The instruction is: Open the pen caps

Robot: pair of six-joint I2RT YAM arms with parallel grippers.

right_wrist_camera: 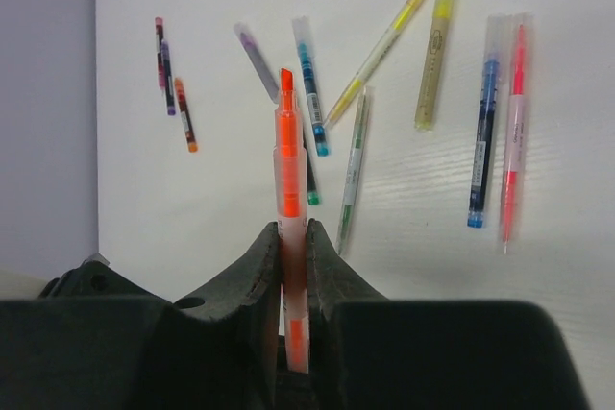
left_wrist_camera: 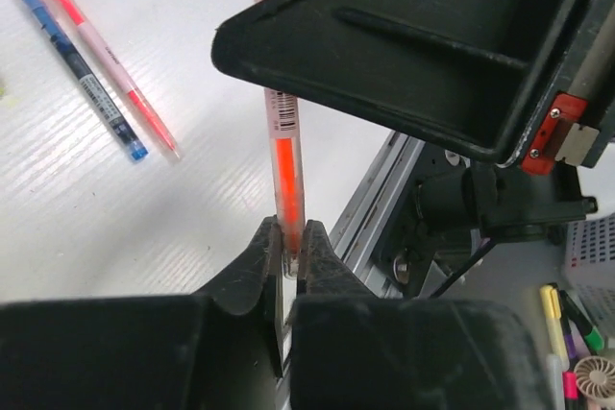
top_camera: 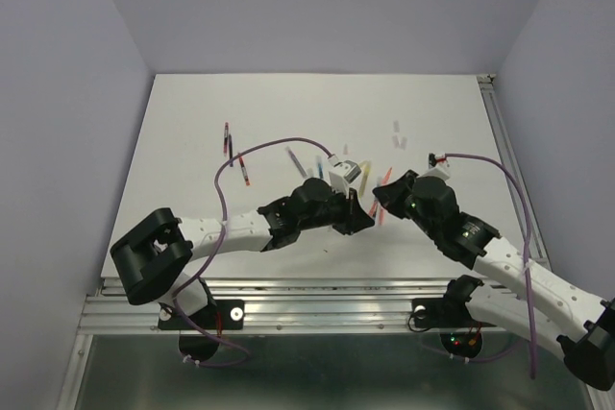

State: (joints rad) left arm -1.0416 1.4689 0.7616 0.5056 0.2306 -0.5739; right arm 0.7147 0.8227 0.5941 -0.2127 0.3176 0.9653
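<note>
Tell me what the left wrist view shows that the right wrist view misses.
Left wrist only: the left gripper shut on the orange pen, and the table rail. Right wrist only: the pen's bare tip, the right gripper clamped on its barrel, a yellow pen and a green pen. Both: the orange pen, plus a blue pen and a pink pen side by side.

White desk (top_camera: 192, 141), boxed in by pale lilac walls (top_camera: 58, 93), with an aluminium rail (top_camera: 317, 300) along the near edge. Purple cables (top_camera: 529, 285) arching over the surface.

Scattered flat on the desk:
- blue pen (right_wrist_camera: 480, 141) just beside pink pen (right_wrist_camera: 512, 141), parallel
- yellow pen (right_wrist_camera: 384, 40) slanted, upper end near olive pen (right_wrist_camera: 432, 55)
- green pen (right_wrist_camera: 354, 165), teal pen (right_wrist_camera: 309, 84), purple pen (right_wrist_camera: 258, 60)
- well apart at the left, a cluster of short dark pens (right_wrist_camera: 183, 112)

Off the desk, beyond the rail: loose markers (left_wrist_camera: 551, 306) and a small fan (left_wrist_camera: 598, 374).
</note>
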